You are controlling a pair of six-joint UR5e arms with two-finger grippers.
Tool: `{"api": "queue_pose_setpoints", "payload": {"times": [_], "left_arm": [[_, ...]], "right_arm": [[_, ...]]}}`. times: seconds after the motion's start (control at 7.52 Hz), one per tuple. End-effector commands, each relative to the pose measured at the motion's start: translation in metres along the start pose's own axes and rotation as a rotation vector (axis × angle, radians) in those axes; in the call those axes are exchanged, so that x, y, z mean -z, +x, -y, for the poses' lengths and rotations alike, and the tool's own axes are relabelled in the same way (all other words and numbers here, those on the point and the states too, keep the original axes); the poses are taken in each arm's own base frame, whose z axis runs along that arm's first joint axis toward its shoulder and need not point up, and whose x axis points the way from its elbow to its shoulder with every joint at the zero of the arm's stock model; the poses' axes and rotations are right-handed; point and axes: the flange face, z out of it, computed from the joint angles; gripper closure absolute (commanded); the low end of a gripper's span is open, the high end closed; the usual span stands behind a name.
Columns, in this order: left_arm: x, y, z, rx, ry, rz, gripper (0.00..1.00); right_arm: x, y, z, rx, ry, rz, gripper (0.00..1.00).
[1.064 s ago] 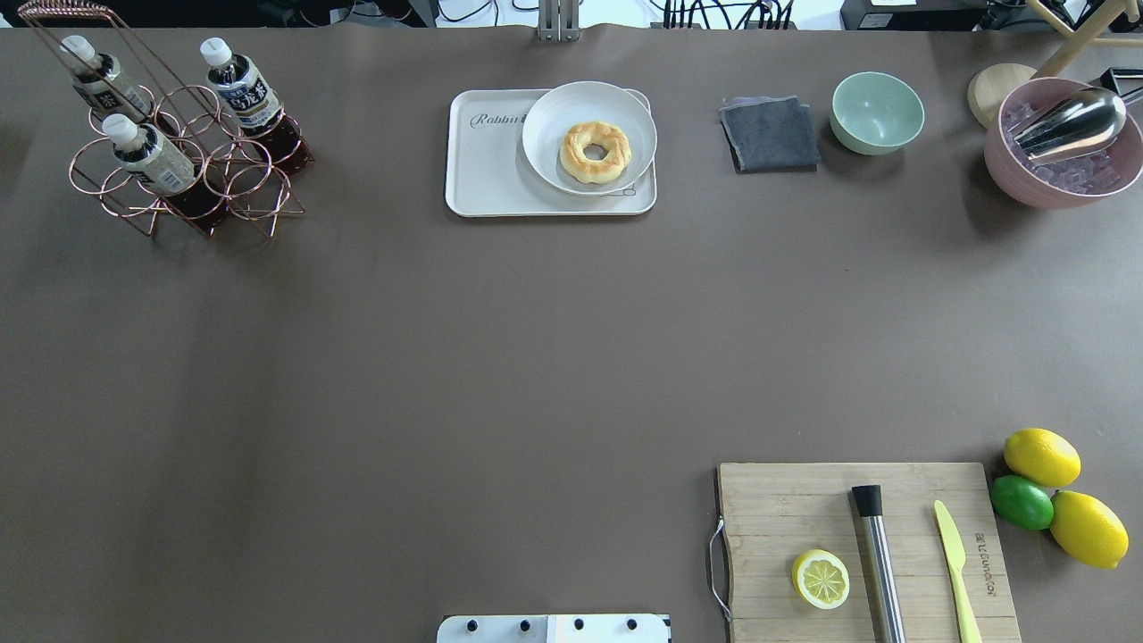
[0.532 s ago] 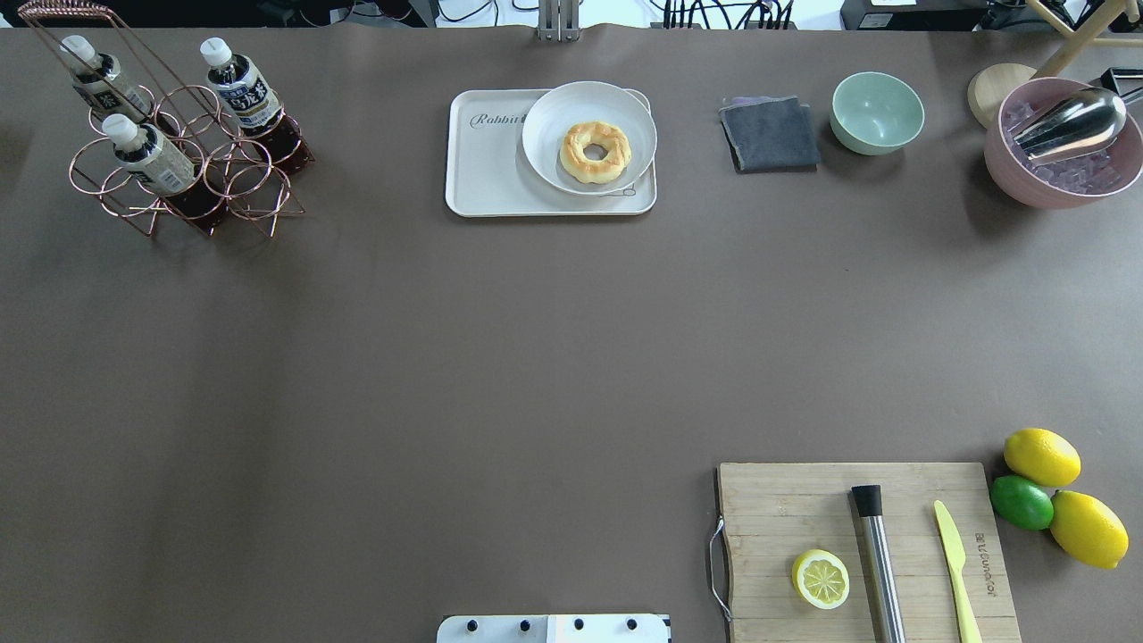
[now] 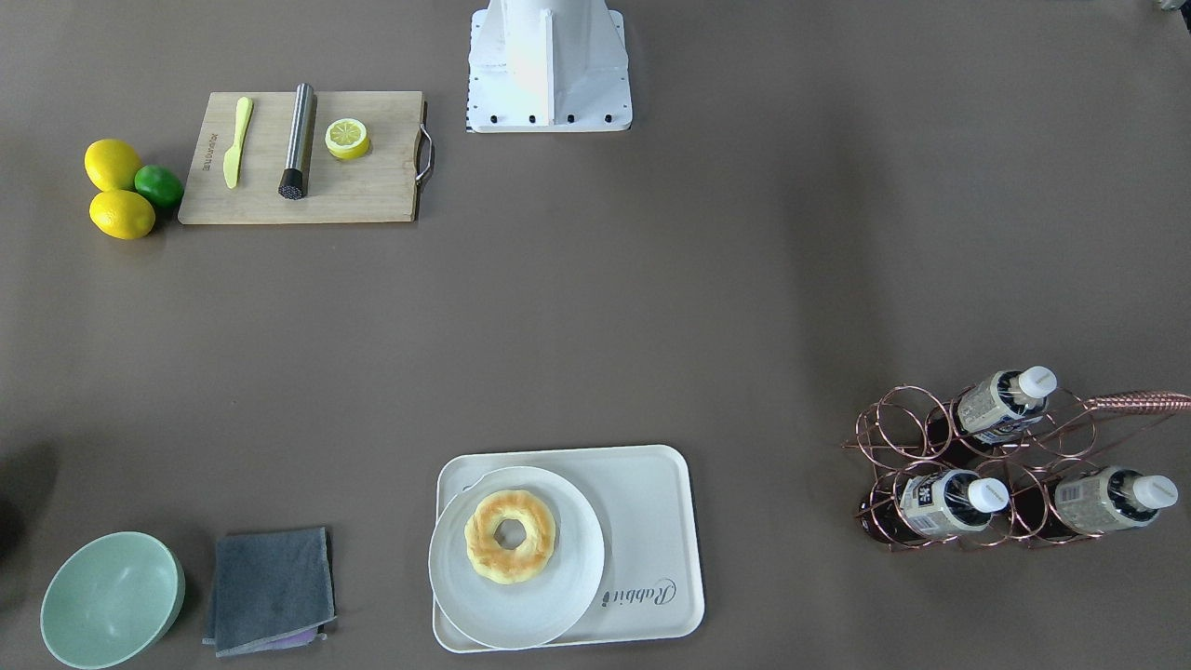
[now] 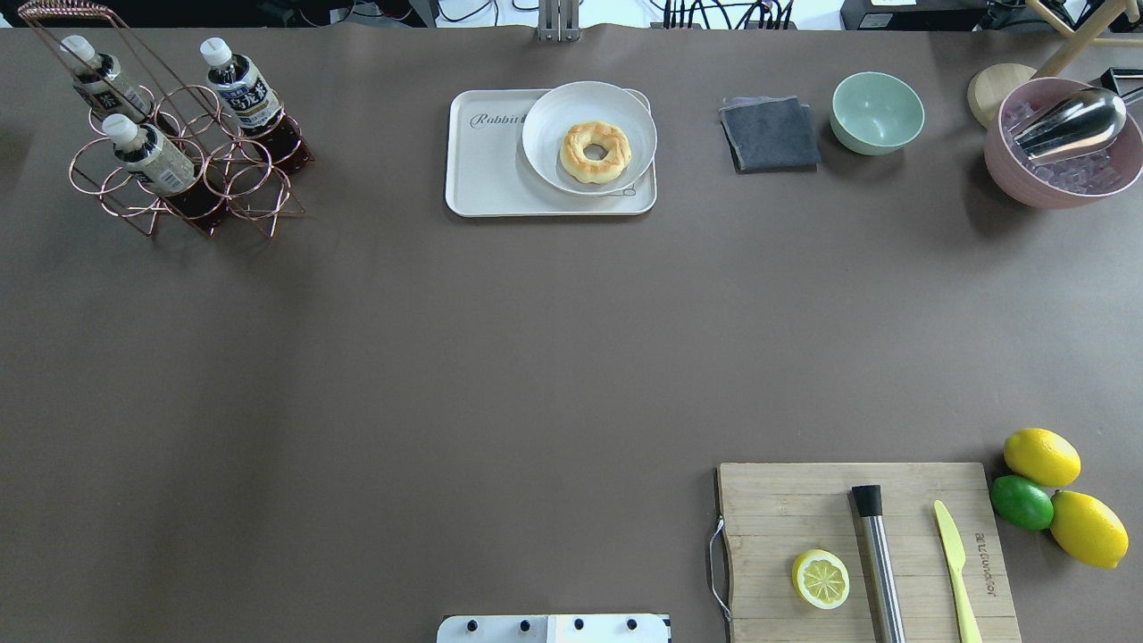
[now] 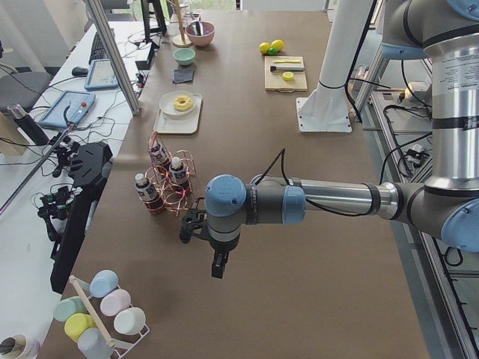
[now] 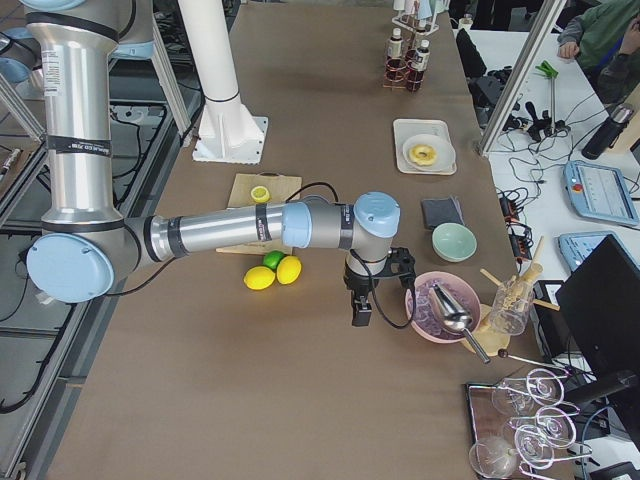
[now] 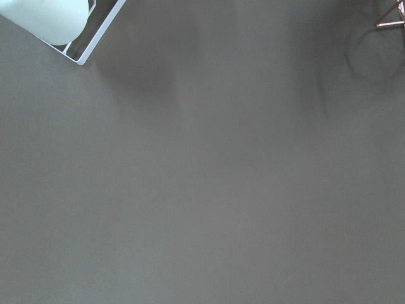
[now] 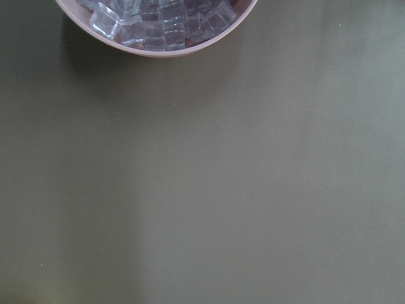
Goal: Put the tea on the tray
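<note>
Nearest the side camera, the left gripper [image 5: 217,263] hangs low-centre over the brown table. Spread or pinched, I cannot tell from here. Same for the right gripper [image 6: 360,308], mid-frame in its side view beside the pink ice bowl [image 6: 418,318]: cannot tell.

Just beyond the left arm sits the tea [image 4: 147,154], three bottles leaning in the copper wire rack [image 4: 223,174], upper left of the overhead view. Full, I'd judge, so a little heft. Smooth plastic, slick label, walls that would give under a hard squeeze. Best hold: just under the white cap, above the ring, drawn out along its lean.

Farther on, top centre, the tray [image 4: 487,174], its script end bare beside the plate [image 4: 545,116] and doughnut [image 4: 595,152].
</note>
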Motion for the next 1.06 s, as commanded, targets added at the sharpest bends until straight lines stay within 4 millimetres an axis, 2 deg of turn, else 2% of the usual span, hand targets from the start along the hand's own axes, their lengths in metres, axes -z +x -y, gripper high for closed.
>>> {"api": "queue_pose_setpoints", "payload": {"times": [0.0, 0.27, 0.53, 0.8, 0.93], "left_arm": [[0.015, 0.01, 0.02, -0.136, 0.137, 0.022, 0.01], [-0.006, -0.001, 0.017, -0.131, 0.119, 0.004, 0.01], [-0.007, 0.0, 0.018, -0.138, 0.121, 0.003, 0.01], [0.01, 0.015, 0.03, -0.233, 0.248, 0.029, 0.01], [0.014, 0.032, 0.047, -0.206, 0.28, 0.018, 0.01]], "right_arm": [[-0.002, 0.002, -0.001, -0.011, -0.01, 0.001, 0.0], [0.0, 0.001, 0.001, -0.008, -0.001, -0.008, 0.0], [0.004, -0.003, 0.004, 0.0, 0.009, -0.004, 0.0], [0.03, -0.021, 0.009, 0.062, 0.078, -0.03, 0.0], [0.039, -0.037, 0.012, 0.094, 0.107, -0.032, 0.0]]}}
